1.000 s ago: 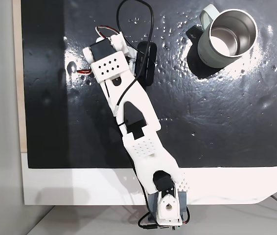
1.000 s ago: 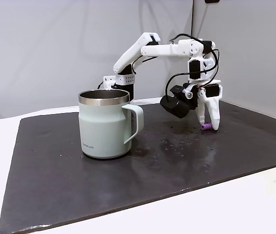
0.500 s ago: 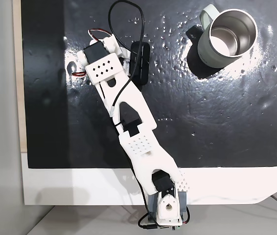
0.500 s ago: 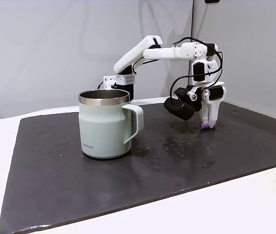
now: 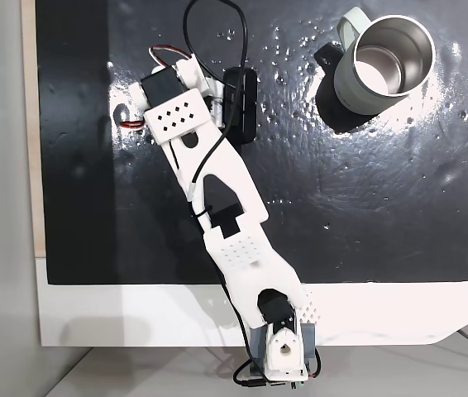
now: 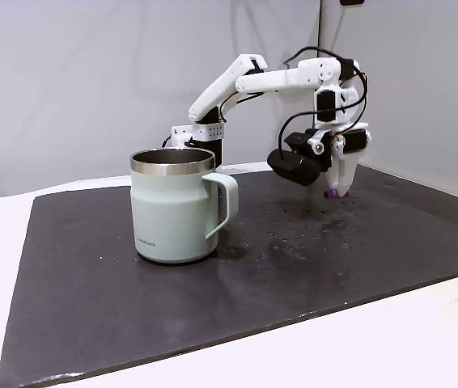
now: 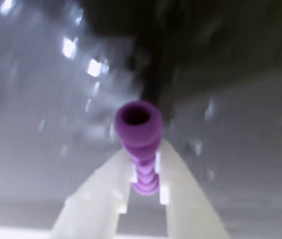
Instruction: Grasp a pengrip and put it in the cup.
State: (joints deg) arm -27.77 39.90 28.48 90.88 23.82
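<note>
Grasp done — gripper [image 7: 146, 172] pinches the pengrip [image 7: 139, 134] clear of the black mat [image 6: 310, 267]; you've yet to carry it across to the cup [image 6: 174, 206], well apart — drop pending.

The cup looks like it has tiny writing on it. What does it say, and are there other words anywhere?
The cup has one small line of dark print low on its side in a fixed view; it is too small to read for sure.
I see no other words or numbers, on the arm, the black mat or the pengrip.
</note>
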